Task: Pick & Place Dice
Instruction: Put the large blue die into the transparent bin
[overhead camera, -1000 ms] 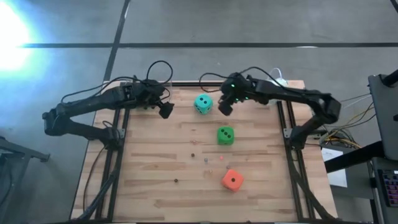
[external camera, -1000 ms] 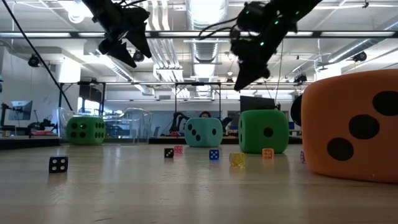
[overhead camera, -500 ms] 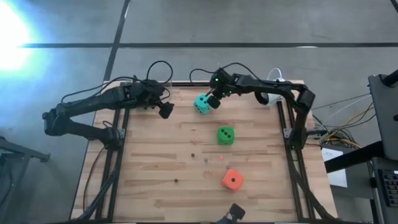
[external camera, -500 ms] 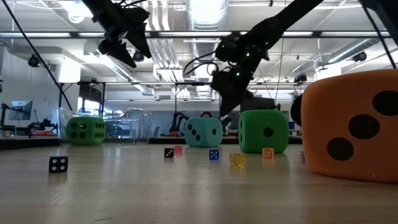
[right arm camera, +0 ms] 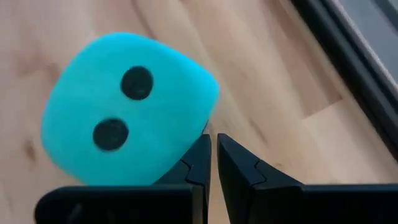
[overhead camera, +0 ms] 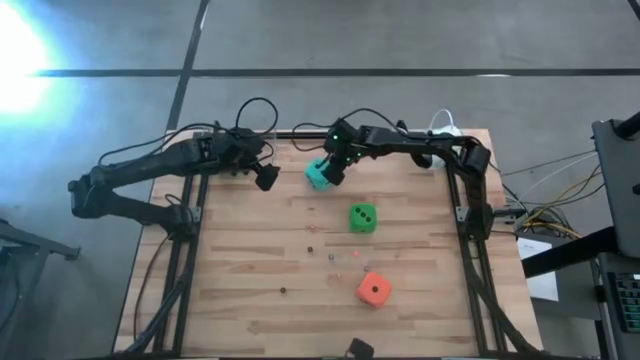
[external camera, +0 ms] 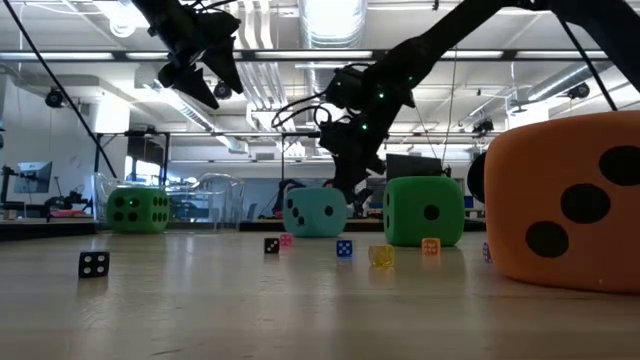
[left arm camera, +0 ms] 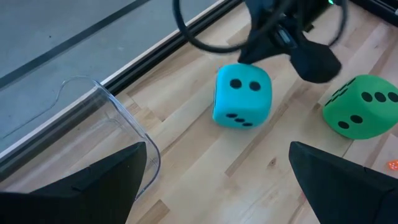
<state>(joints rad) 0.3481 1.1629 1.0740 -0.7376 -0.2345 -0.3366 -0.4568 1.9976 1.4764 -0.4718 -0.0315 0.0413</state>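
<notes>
The teal die [overhead camera: 317,174] [left arm camera: 242,95] sits on the table near its far edge. My right gripper [overhead camera: 333,170] [right arm camera: 213,146] is shut and low against the die's right side. One green die [overhead camera: 362,217] [external camera: 424,211] rests mid-table, and the orange-red die [overhead camera: 373,290] [external camera: 565,205] lies nearer the near edge. A second green die [external camera: 138,210] shows only in the low view, far left. My left gripper [overhead camera: 266,178] [external camera: 195,85] is open and hangs above the table, left of the teal die. My right gripper touches the teal die with its shut fingers [right arm camera: 198,155]. The outer side of one finger lies against the die's right face, near its lower edge [right arm camera: 183,146]. The fingers slant down from the table's far right. The die rests on the wood.
A clear plastic cup [left arm camera: 106,130] [external camera: 215,200] stands at the far left of the table, close to my left gripper. Several tiny dice [external camera: 93,263] [external camera: 344,248] are scattered mid-table. Dark frame rails [overhead camera: 465,200] run along the table's sides.
My right gripper has swung toward the table's left edge and come down against the teal die. The die has slid a little toward the left and near edges.
</notes>
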